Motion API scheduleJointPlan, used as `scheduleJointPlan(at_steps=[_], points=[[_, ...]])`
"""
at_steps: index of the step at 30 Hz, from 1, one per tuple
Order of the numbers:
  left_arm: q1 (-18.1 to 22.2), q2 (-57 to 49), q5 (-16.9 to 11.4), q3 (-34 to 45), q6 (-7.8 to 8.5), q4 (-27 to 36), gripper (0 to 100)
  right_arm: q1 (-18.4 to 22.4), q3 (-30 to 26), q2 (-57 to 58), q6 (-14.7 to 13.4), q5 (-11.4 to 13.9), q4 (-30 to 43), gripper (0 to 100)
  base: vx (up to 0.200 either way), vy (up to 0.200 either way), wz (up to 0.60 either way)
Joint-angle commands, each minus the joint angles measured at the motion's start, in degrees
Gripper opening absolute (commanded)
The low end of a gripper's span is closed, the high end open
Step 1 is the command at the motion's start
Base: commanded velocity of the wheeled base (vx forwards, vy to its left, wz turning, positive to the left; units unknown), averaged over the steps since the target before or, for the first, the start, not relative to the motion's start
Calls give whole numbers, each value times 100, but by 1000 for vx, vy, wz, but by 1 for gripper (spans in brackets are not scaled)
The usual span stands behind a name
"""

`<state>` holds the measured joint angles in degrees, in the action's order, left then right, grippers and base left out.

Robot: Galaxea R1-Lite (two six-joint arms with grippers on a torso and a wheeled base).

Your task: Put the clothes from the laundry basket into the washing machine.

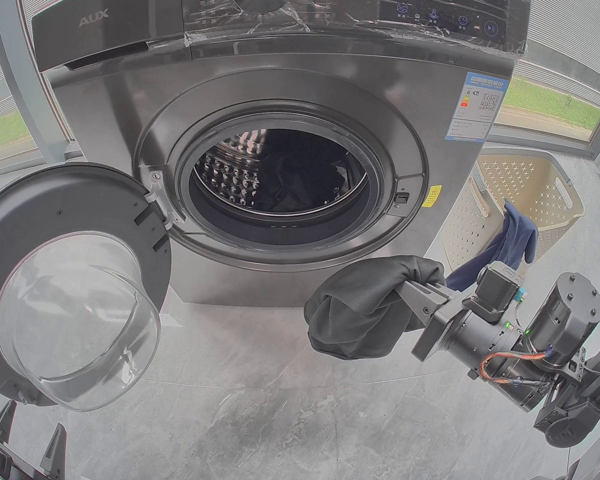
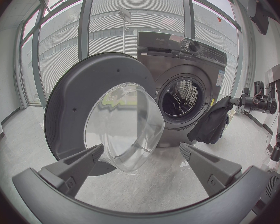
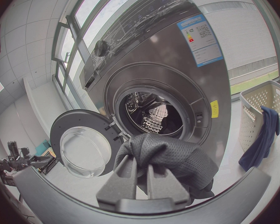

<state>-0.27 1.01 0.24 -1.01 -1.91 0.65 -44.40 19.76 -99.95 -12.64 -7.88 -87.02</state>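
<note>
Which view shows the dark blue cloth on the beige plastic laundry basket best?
Right wrist view: the dark blue cloth hangs whole over the basket rim. Head view: the right arm covers its lower end. Left wrist view: too small to tell.

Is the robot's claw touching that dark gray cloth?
Touching. The right wrist view shows the right claw shut on the dark gray cloth, with fabric bunched in its grip.
</note>
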Motion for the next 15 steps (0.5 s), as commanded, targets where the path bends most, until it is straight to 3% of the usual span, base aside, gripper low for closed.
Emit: scheduleJointPlan(at_steps=[1, 8, 15], points=[[9, -57, 11, 57, -2, -3, 100, -34, 28, -51, -1, 5, -8, 0, 0, 0, 0], [9, -57, 11, 57, -2, -3, 100, -69, 28, -51, 7, 67, 0, 0, 0, 0, 0], [18, -66, 37, 92, 60, -65, 100, -254, 98, -68, -1, 49, 9, 0, 0, -171, 0]])
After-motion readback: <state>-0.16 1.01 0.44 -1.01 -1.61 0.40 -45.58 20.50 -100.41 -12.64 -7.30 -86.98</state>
